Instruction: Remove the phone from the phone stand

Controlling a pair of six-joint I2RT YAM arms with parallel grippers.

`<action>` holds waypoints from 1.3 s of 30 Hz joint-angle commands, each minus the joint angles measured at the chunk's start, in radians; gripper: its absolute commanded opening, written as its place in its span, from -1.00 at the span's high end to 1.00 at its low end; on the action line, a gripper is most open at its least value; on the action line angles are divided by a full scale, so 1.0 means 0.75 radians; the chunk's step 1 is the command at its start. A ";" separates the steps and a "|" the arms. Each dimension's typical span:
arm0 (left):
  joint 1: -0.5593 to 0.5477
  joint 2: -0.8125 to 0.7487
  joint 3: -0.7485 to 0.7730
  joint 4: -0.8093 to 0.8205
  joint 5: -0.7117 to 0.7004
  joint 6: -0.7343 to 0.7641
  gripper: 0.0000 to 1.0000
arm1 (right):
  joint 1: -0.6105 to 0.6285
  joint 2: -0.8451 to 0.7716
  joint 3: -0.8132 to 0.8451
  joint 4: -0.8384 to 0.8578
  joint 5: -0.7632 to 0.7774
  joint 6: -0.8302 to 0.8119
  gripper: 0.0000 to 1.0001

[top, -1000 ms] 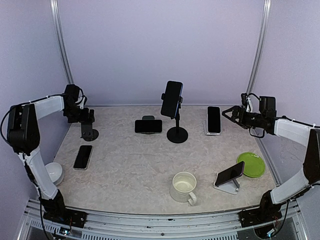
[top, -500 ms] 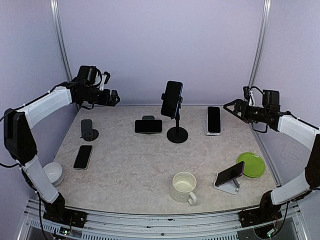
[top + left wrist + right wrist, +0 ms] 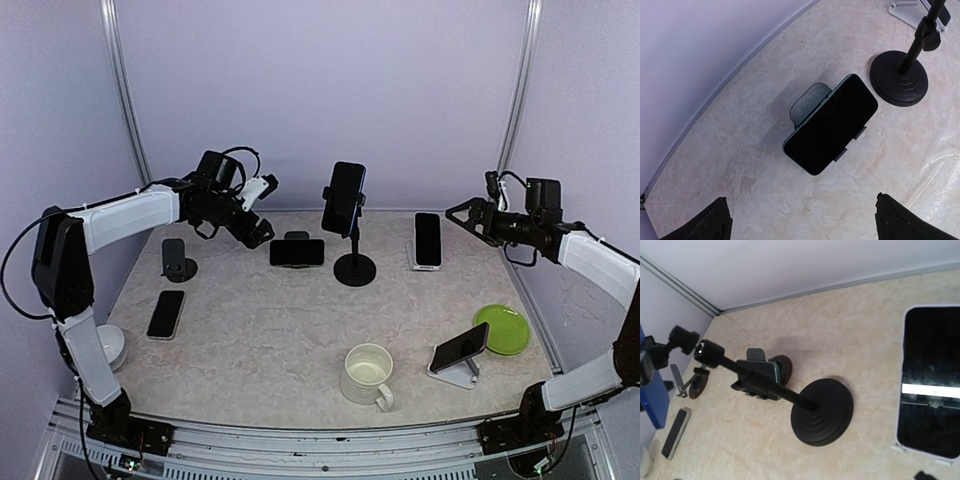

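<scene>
Phone (image 3: 830, 131) untouched on its low stand (image 3: 809, 101); left hand (image 3: 257, 233) has swung across the bench (image 3: 300, 330), fingers apart, now poised above it.

The black round-based pole stand (image 3: 900, 77) is losing its top past the left wrist view's edge. Just left of it, a small dark phone stand (image 3: 807, 100) is mostly hiding behind the black sideways phone (image 3: 832, 125). Only the fingertips (image 3: 717, 225) of the left gripper (image 3: 805, 222) are poking in. Right of the pole stand, a white-cased phone (image 3: 930, 390) is running off the right wrist view. The blue-backed phone (image 3: 650, 385) clamped atop it is getting cropped too.
</scene>
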 commanded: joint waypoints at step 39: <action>-0.049 0.553 0.145 0.315 -0.290 0.846 -0.94 | 0.011 0.070 0.108 -0.115 0.046 -0.038 -1.00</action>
